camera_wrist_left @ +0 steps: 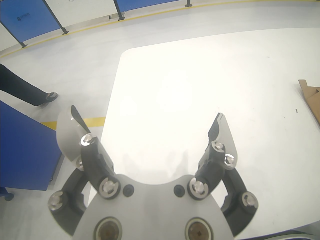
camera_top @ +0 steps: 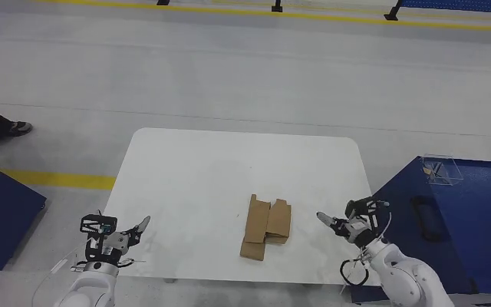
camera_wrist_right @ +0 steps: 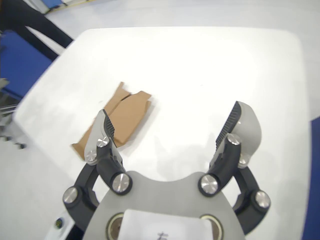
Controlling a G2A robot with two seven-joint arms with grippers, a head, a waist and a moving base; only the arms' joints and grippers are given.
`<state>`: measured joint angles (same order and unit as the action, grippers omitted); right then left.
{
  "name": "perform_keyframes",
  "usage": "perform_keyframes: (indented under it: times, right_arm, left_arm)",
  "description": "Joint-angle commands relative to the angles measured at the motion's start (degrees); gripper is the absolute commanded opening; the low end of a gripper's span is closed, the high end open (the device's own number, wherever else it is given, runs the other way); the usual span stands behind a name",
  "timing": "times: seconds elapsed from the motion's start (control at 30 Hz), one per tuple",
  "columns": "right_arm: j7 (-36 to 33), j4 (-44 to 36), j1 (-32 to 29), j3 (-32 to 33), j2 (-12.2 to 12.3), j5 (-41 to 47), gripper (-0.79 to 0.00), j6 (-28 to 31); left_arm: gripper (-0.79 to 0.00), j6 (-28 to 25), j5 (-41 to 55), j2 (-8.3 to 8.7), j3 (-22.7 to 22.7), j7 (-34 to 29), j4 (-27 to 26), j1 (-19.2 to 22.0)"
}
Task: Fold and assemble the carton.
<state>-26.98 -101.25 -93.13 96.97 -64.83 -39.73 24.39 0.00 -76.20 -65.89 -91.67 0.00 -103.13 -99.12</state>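
A white table (camera_top: pixel 230 169) stands on a pale grey floor. A brown carton (camera_top: pixel 265 226) lies flat on it. The carton is not folded up yet. It rests close to the near edge of the table, a little right of the middle. It looks like two flat pieces side by side, a longer one on the left and a shorter one on the right, and they touch.

The left claw (camera_top: pixel 134 232) sits at the near left corner of the table. In its own wrist view the left claw (camera_wrist_left: pixel 146 112) is spread wide and holds nothing, with bare table (camera_wrist_left: pixel 187 76) between its two fingers. The carton (camera_wrist_left: pixel 311 98) is well apart from it, off to the right.

The right claw (camera_top: pixel 331 222) sits at the near right side of the table and points toward the carton. It is near the carton but not touching it. In its own wrist view the right claw (camera_wrist_right: pixel 170 108) is also spread wide and holds nothing. The carton (camera_wrist_right: pixel 127 116) lies on the table (camera_wrist_right: pixel 200 63) past one of its fingers.

A blue stand (camera_top: pixel 430 222) is beside the table on the right, with a clear box (camera_top: pixel 439 169) on top. A yellow line (camera_top: pixel 57 179) runs on the floor to the left.
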Motion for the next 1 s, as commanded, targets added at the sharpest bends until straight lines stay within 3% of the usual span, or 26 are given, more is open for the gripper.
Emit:
perform_keyframes:
  times: [0.0, 0.17, 0.33, 0.57, 0.9, 0.93, 0.97]
  right_arm:
    - [-10.36, 3.53, 3.03, 0.22, 0.40, 13.38, 0.000, 3.33]
    - [-38.49, 19.60, 16.72, -3.48, 1.38, 40.23, 0.000, 0.66]
    - [-54.57, 39.31, 29.56, -10.36, 0.89, 52.68, 0.000, -2.81]
    - [-54.48, 54.30, 38.19, -19.80, -0.70, 56.15, 0.000, -1.55]
    - [-49.76, 65.13, 43.25, -29.37, -3.00, 57.15, -0.132, 3.16]
    - [-49.28, 66.10, 43.78, -30.20, -3.31, 57.29, -0.148, 3.64]
    - [-48.83, 67.04, 44.29, -31.02, -3.63, 57.42, -0.289, 4.09]
  left_arm:
    - [0.000, 0.00, 0.00, 0.00, 0.00, 0.00, 0.00, 0.00]
    - [0.000, 0.00, 0.00, 0.00, 0.00, 0.00, 0.00, 0.00]
    - [0.000, 0.00, 0.00, 0.00, 0.00, 0.00, 0.00, 0.00]
    - [0.000, 0.00, 0.00, 0.00, 0.00, 0.00, 0.00, 0.00]
    - [0.000, 0.00, 0.00, 0.00, 0.00, 0.00, 0.00, 0.00]
    - [0.000, 0.00, 0.00, 0.00, 0.00, 0.00, 0.00, 0.00]
    - [0.000, 0.00, 0.00, 0.00, 0.00, 0.00, 0.00, 0.00]
